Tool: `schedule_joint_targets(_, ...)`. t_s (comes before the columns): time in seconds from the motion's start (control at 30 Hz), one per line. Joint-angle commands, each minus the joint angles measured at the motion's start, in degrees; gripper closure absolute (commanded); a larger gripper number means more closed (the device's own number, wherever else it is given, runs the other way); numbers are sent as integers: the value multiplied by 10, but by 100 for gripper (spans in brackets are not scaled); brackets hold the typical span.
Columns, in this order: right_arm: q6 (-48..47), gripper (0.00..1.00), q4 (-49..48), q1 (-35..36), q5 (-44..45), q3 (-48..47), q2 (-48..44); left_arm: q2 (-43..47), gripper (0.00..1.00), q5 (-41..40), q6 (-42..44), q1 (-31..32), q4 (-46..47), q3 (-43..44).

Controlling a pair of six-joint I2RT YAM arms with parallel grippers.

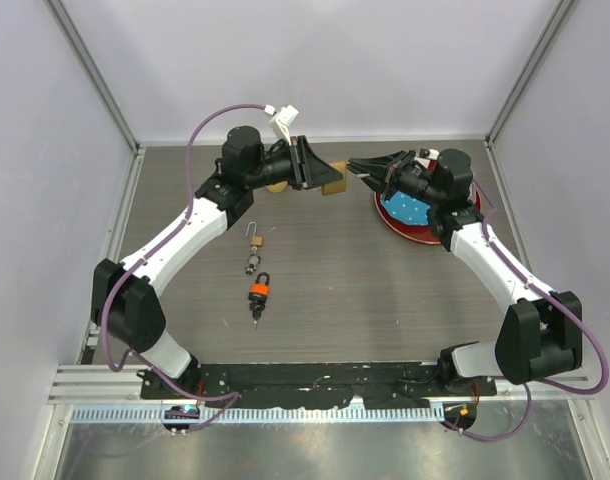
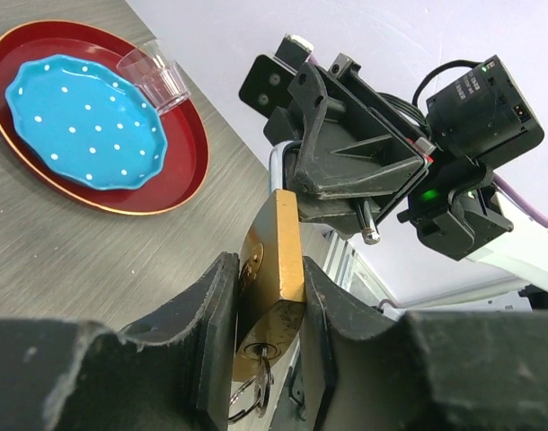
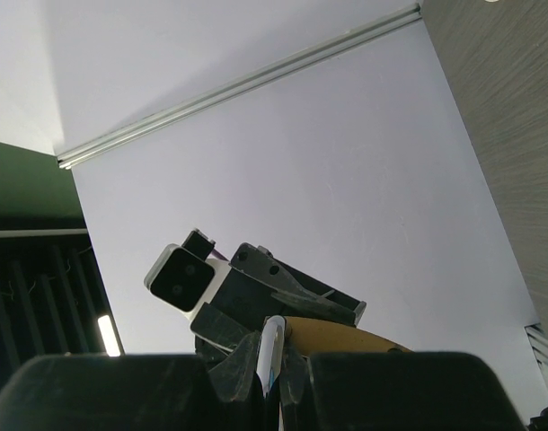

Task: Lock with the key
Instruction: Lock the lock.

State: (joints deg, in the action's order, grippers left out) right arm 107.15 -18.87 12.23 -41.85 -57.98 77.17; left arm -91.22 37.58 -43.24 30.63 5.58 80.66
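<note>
A brass padlock (image 2: pixel 278 260) is clamped by its body between the fingers of my left gripper (image 2: pixel 267 296), raised above the table at the back (image 1: pixel 333 186). A key on a ring (image 2: pixel 254 373) sits in its keyhole at the bottom end. My right gripper (image 3: pixel 272 359) is shut on the padlock's silver shackle (image 3: pixel 273 341), facing my left gripper (image 1: pixel 320 172) tip to tip. The right gripper (image 1: pixel 357 166) shows in the left wrist view (image 2: pixel 296 184) right above the padlock. The brass body (image 3: pixel 346 337) shows beyond the right fingers.
A red tray (image 2: pixel 180 175) (image 1: pixel 415 228) with a blue dotted plate (image 2: pixel 81 117) and a clear glass (image 2: pixel 157 76) lies at the back right, under my right arm. A small padlock (image 1: pixel 255 240), loose keys (image 1: pixel 251 265) and an orange padlock (image 1: pixel 260 292) lie mid-table.
</note>
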Motion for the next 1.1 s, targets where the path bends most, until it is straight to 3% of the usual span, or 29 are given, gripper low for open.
schedule_joint_targets(0.0, 32, 98, -88, -4, 13, -6, -27, 23, 70, 20, 4, 6, 5, -2)
schedule_joint_targets(0.07, 33, 98, -94, -4, 10, -6, -24, 24, 74, 21, 3, 6, 5, -2)
schedule_joint_targets(0.2, 31, 98, -94, -5, 9, 3, -25, 21, 97, 23, -3, 6, -2, 4)
schedule_joint_targets(0.27, 31, 98, -95, -5, 10, 8, -26, 19, 100, 28, -5, 5, -5, 6)
schedule_joint_targets(0.43, 26, 98, -95, -5, 9, 8, -24, 10, 98, 42, -25, 6, -1, 5)
schedule_joint_targets(0.57, 24, 98, -94, -12, 6, -3, -19, 8, 82, 65, -29, 6, -3, -2)
schedule_joint_targets(0.8, 21, 98, -94, -19, -2, -12, -12, 26, 67, 64, -10, 5, -27, -21)
schedule_joint_targets(1.03, 17, 98, -92, -19, -3, -6, -14, 27, 68, 64, -12, 5, -22, -15)
schedule_joint_targets(1.07, 15, 98, -91, -19, -6, -6, -14, 26, 80, 64, -11, 5, -22, -14)
